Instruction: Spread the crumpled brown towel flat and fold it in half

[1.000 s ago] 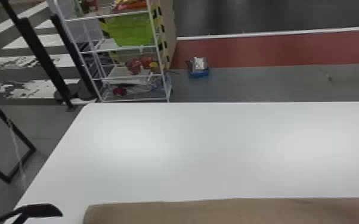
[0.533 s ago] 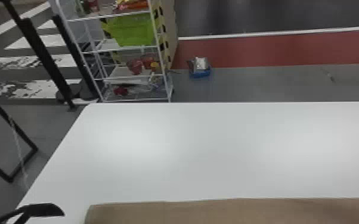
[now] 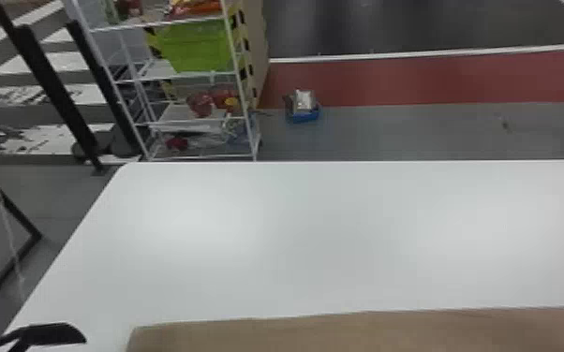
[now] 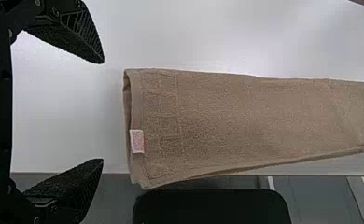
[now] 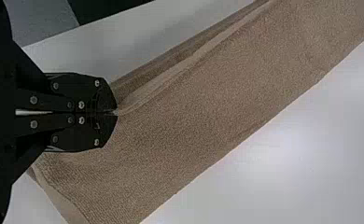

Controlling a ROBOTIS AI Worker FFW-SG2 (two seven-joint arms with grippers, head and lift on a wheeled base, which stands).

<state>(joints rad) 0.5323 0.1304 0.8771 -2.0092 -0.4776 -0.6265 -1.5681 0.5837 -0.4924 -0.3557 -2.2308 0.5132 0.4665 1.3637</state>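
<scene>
Brown towel [image 3: 365, 330], one: folded in a long strip along the near edge of the counter [image 3: 323, 234], one corner past that edge. My left hand [image 3: 54, 333]: wide, empty, at the counter's near left. My right hand [image 5: 116, 112]: pinching the towel's edge, near side of the counter.

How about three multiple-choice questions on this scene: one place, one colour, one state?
1. Where on the table is the towel?
A) Far edge
B) Near edge
C) Far left corner

2. What colour is the bin on the rack?
A) Green
B) Orange
C) Purple

3. How are the left gripper's fingers?
A) Closed together
B) Crossed
C) Apart

1 B: part of it overhangs that edge.
2 A: the head view shows bright green.
3 C: a wide gap separates the tips.
</scene>
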